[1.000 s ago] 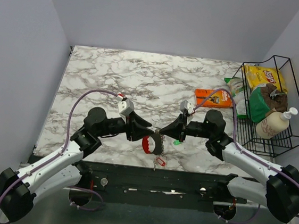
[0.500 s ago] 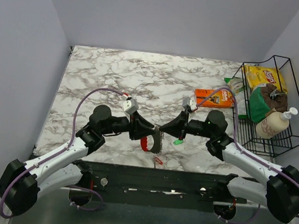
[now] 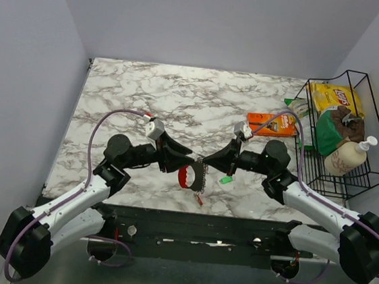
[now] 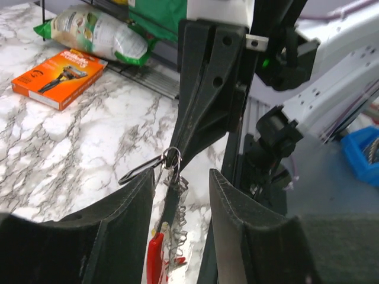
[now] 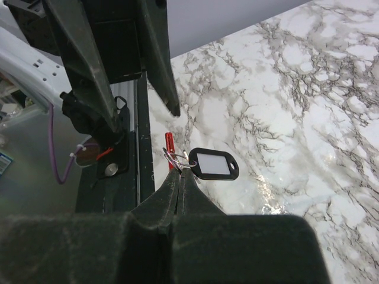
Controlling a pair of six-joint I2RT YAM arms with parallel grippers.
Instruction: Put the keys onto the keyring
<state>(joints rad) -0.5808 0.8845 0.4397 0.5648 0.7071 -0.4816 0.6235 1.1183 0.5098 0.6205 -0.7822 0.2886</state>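
My right gripper (image 3: pixel 205 163) is shut on the keyring (image 5: pixel 176 158), a thin metal loop held above the table near its front edge. A black tag with a white label (image 5: pixel 213 164) and a red key (image 5: pixel 170 145) hang from the ring. In the left wrist view the keyring (image 4: pixel 172 157) sits just ahead of my open left gripper (image 4: pixel 182 177), and the red key (image 4: pixel 155 260) dangles between its fingers (image 4: pixel 124 213). From above, my left gripper (image 3: pixel 191 157) faces the right one tip to tip. A green key (image 3: pixel 226 180) lies on the marble. A small red key (image 3: pixel 200 199) is below the bunch.
An orange flat packet (image 3: pixel 271 123) lies at the back right. A black wire basket (image 3: pixel 358 179) with groceries and a soap bottle stands at the right edge. The black front rail (image 3: pixel 202 219) runs just below the hanging bunch.
My left arm has edged toward the ring and then drawn back slightly to the left. My right gripper holds the ring in nearly the same spot.
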